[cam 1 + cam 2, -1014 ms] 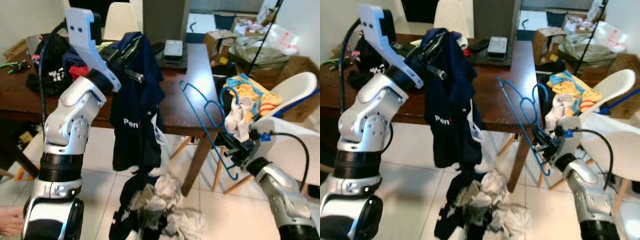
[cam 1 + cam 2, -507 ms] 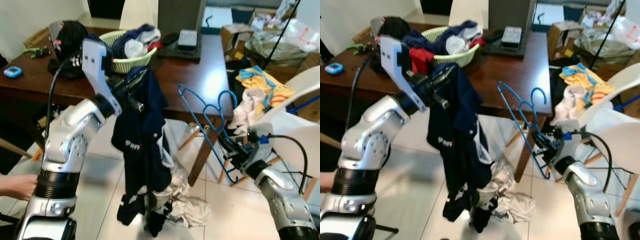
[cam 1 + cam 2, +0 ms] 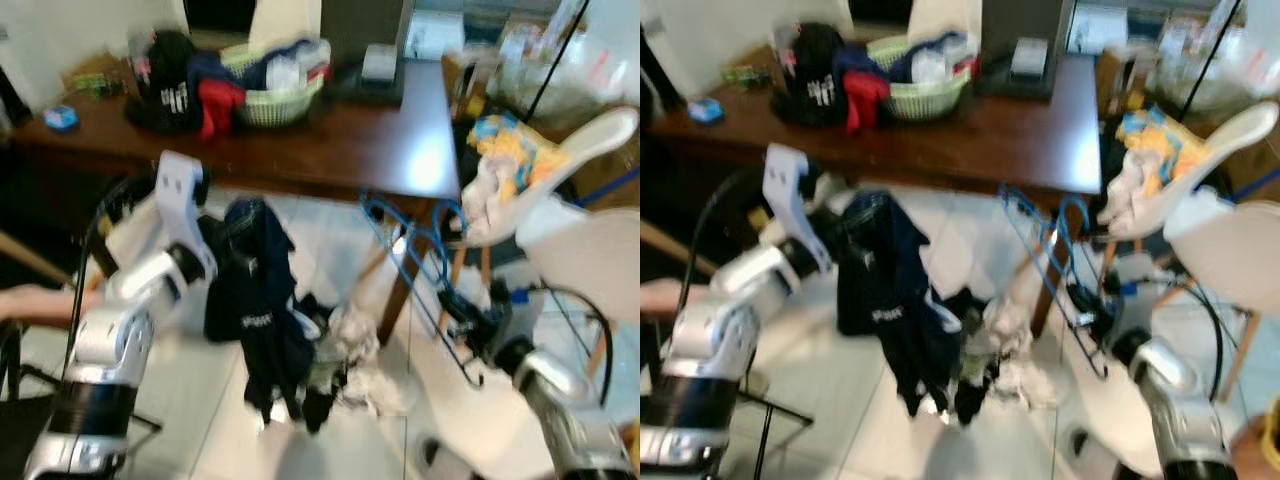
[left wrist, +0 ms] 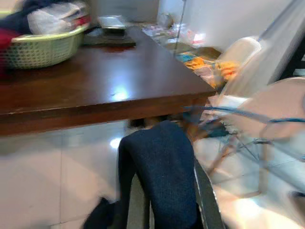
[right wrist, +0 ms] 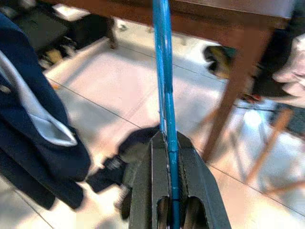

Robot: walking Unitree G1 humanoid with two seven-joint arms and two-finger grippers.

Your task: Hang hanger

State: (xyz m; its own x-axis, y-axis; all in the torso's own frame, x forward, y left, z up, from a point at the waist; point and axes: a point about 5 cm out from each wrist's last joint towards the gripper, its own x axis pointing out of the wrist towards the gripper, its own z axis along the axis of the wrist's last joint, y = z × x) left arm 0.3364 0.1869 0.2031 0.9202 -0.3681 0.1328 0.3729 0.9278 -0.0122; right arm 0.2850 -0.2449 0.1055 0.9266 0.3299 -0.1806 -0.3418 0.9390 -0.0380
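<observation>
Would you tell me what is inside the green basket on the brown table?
The green basket on the brown table holds a heap of clothes, dark blue, white and red. Whatever lies beneath the top layer is covered.

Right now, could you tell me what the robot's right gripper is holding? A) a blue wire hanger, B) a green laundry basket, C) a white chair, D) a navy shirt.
A: in the right wrist view the right gripper has its two black fingers closed on the thin blue hanger, while the navy shirt hangs from the left gripper.
</observation>
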